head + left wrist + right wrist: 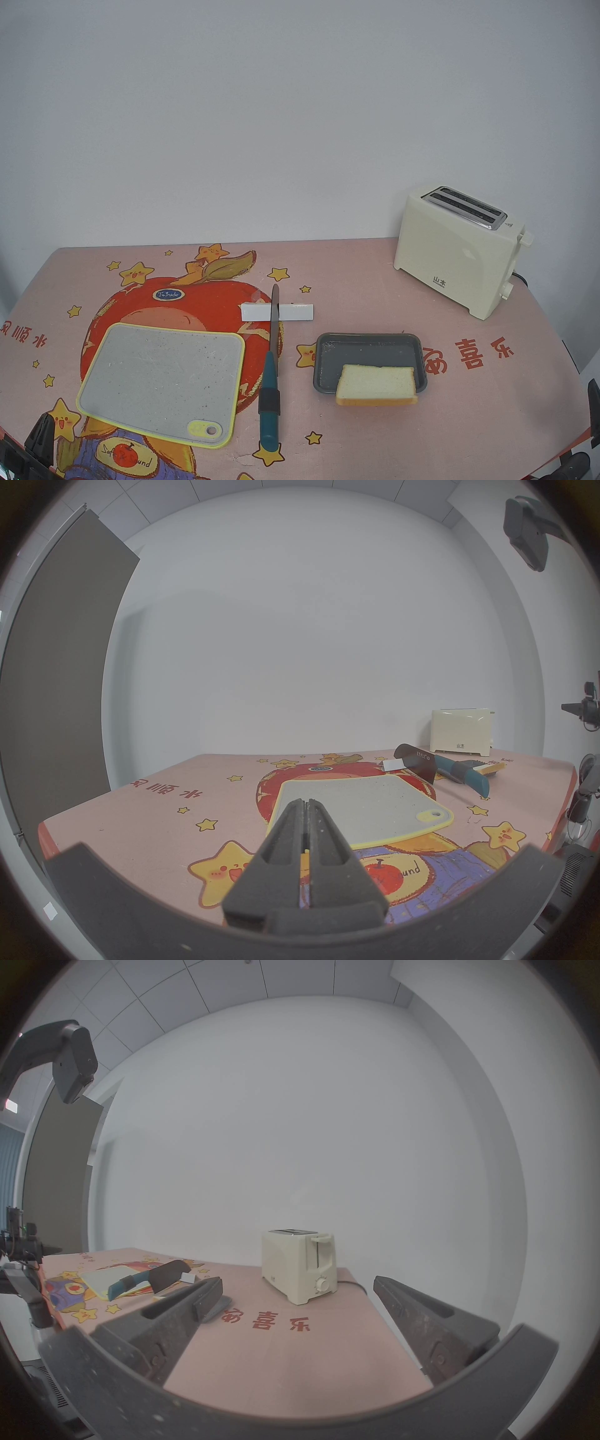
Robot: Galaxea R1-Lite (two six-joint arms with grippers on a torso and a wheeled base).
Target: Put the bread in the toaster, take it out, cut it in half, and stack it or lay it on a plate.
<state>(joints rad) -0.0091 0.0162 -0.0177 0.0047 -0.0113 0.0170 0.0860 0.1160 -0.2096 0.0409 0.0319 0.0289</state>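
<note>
A slice of white bread (pixel 376 385) lies on the near edge of a dark grey tray (pixel 369 347), right of centre on the table. The cream toaster (pixel 461 248) stands at the back right with its two slots empty; it also shows as the toaster (pixel 299 1264) and the toaster (pixel 462 731) in the wrist views. A knife (pixel 271 380) with a teal handle lies between the tray and the grey cutting board (pixel 161 380), its blade resting on a white holder (pixel 277 312). My left gripper (pixel 307 808) is shut and empty off the table's near left corner. My right gripper (pixel 297 1291) is open and empty beyond the table's right side.
The pink table (pixel 512 400) carries a printed apple and stars. A white wall stands close behind the table. Bare table lies in front of the toaster and to the right of the tray.
</note>
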